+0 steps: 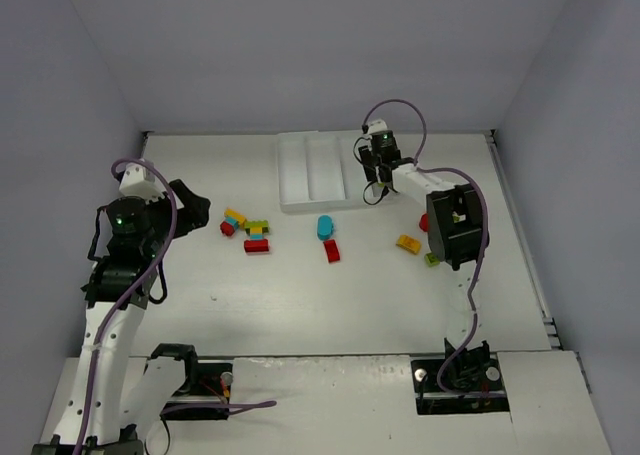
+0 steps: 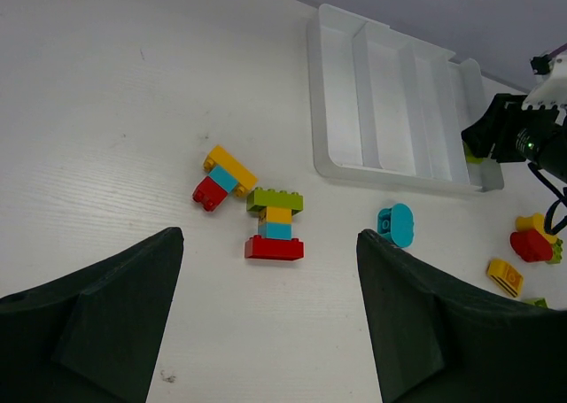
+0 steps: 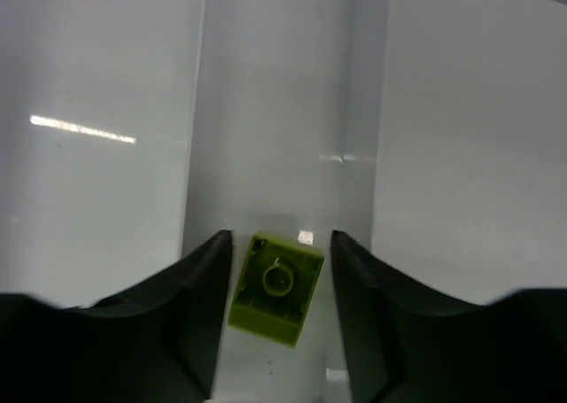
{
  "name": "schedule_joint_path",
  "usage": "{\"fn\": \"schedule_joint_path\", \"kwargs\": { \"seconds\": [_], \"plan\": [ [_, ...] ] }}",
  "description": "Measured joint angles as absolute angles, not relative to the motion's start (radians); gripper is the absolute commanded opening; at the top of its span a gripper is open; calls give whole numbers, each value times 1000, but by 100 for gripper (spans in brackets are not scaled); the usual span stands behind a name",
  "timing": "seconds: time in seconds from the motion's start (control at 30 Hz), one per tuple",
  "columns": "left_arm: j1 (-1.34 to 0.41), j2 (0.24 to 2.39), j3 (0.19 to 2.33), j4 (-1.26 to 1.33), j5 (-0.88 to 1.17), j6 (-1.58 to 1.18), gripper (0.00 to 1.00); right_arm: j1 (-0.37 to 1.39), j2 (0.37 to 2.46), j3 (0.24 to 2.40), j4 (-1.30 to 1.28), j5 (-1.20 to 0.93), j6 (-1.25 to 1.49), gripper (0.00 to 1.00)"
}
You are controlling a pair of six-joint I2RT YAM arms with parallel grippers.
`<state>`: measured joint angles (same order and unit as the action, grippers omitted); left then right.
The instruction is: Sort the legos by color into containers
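Right claw (image 3: 282, 236) over rightmost slot of tray (image 1: 295, 170), green brick (image 3: 275, 288) between its jaws; I cannot tell if gripped. Left claw (image 2: 270, 236) spread wide, holding nothing.

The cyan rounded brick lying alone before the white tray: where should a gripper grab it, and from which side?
Probably from straight above, fingers closing across the short width of the cyan rounded brick. From the top camera it is an oblong lying on the table, bare space beside both long sides; its rounded ends might slip, and a red brick sits near one end.
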<state>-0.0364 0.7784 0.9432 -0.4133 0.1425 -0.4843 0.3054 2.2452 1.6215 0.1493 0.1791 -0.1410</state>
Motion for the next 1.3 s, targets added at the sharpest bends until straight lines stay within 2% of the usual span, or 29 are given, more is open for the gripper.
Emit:
{"fn": "schedule_joint_path", "kwargs": {
  "seconds": [0.07, 0.1, 0.33, 0.47, 0.63, 0.77, 0.97, 1.23, 1.3],
  "plan": [
    [-36, 779, 943, -413, 146, -485, 73, 301, 2245, 1642, 154, 172, -148, 66],
    [-36, 779, 943, -413, 150, -485, 73, 301, 2244, 1649, 160, 169, -149, 68],
    [-36, 789, 943, -413, 155, -487, 73, 308, 2159, 1588, 158, 164, -148, 72],
    [-36, 794, 943, -413, 157, -490, 73, 362, 1935, 1427, 141, 168, -101, 76],
    [-36, 796, 942, -413, 156, -491, 73, 533, 1659, 1218, 181, 176, 19, 81],
    [-36, 804, 942, -413, 155, -491, 73, 674, 1581, 1071, 189, 165, 137, 81],
    [-36, 805, 940, -413, 152, -491, 73, 793, 1615, 921, 169, 198, 262, 79],
    [-36, 821, 939, -413, 151, -491, 73, 828, 1731, 890, 220, 232, 335, 67],
    [-36, 821, 939, -413, 149, -491, 73, 827, 1757, 890, 234, 244, 339, 56]
  ]
}}
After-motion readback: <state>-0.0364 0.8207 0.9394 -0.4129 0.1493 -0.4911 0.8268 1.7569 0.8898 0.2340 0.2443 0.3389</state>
